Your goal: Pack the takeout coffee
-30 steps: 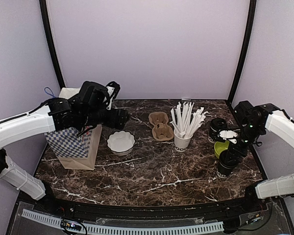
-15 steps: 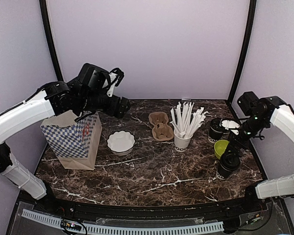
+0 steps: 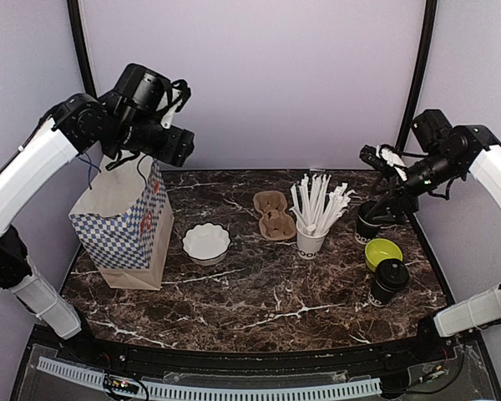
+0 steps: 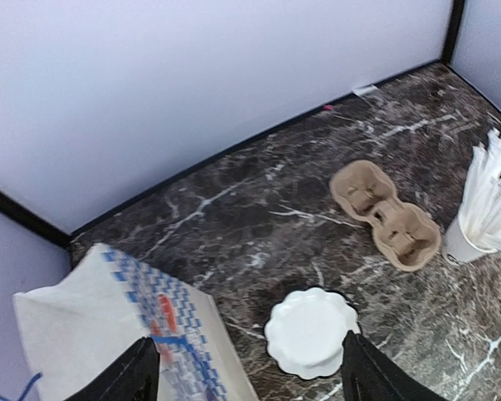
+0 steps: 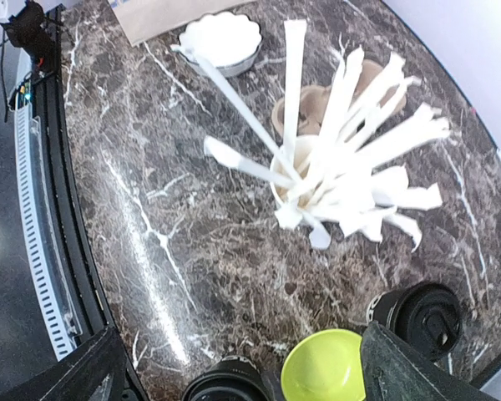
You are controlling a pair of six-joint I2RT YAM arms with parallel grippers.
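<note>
My left gripper (image 3: 177,144) and right gripper (image 3: 381,156) gape empty; reaching for the far coffee cup (image 5: 424,319), I could topple the straws (image 5: 351,159) beside it.

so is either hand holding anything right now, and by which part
Nothing is held: the left hand and the right hand are both open in the air, empty.
</note>
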